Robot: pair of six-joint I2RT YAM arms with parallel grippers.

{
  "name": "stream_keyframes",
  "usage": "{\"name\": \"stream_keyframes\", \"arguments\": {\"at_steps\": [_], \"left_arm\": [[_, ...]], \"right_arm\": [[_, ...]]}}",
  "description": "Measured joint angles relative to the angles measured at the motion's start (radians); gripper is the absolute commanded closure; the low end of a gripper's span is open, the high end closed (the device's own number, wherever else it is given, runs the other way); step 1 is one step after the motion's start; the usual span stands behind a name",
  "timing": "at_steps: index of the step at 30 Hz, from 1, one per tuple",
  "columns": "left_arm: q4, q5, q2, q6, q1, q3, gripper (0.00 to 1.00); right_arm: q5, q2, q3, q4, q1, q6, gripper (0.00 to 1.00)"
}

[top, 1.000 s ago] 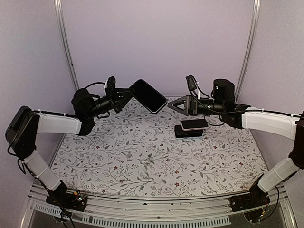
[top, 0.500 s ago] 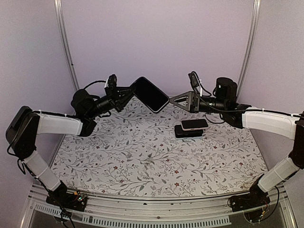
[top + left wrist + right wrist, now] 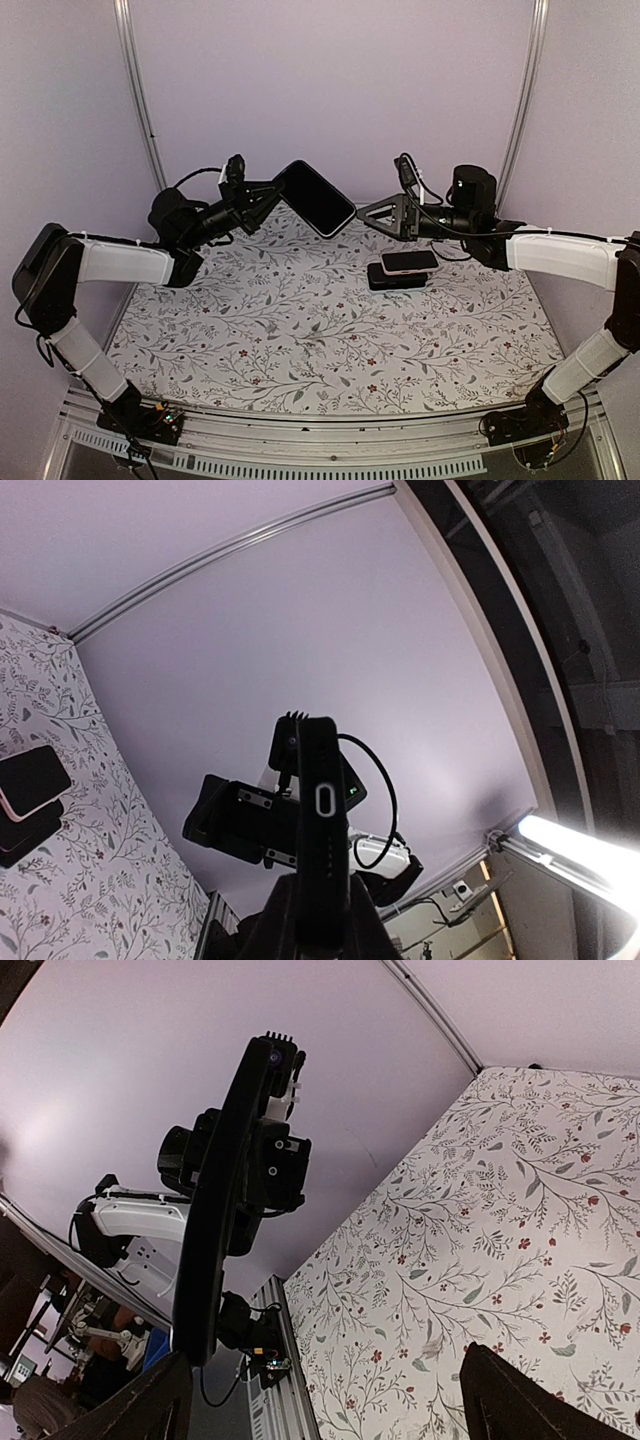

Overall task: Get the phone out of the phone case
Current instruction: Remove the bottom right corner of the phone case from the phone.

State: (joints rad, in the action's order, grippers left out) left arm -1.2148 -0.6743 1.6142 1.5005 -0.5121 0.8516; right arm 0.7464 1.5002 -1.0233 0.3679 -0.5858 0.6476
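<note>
The phone in its black case (image 3: 315, 198) is held up in the air above the far middle of the table, screen side facing the top camera. My left gripper (image 3: 262, 197) is shut on its left end. In the left wrist view the phone's edge (image 3: 322, 820) rises from between my left gripper's (image 3: 318, 905) fingers. My right gripper (image 3: 366, 214) is open and empty, with a fingertip at the phone's lower right corner. In the right wrist view the phone (image 3: 215, 1220) stands edge-on at the left, beyond my right gripper's (image 3: 330, 1405) spread fingers.
A second phone with a pale pink rim lies on a black item (image 3: 403, 268) on the floral table cover (image 3: 300, 330), below my right arm. It also shows in the left wrist view (image 3: 30, 785). Purple walls stand behind and beside the table.
My left gripper has shifted the phone a little to the right and up. My right gripper has risen slightly and come closer to the phone's corner, still open.
</note>
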Motion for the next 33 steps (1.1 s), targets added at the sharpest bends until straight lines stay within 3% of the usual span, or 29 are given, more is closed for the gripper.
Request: {"name": "stream_keyframes", "arguments": {"at_steps": [33], "left_arm": [[0.030,0.000,0.000,-0.026,-0.007,0.000,1.00]], "right_arm": [[0.054,-0.011,0.002,0.015,0.000,0.020,0.04]]}}
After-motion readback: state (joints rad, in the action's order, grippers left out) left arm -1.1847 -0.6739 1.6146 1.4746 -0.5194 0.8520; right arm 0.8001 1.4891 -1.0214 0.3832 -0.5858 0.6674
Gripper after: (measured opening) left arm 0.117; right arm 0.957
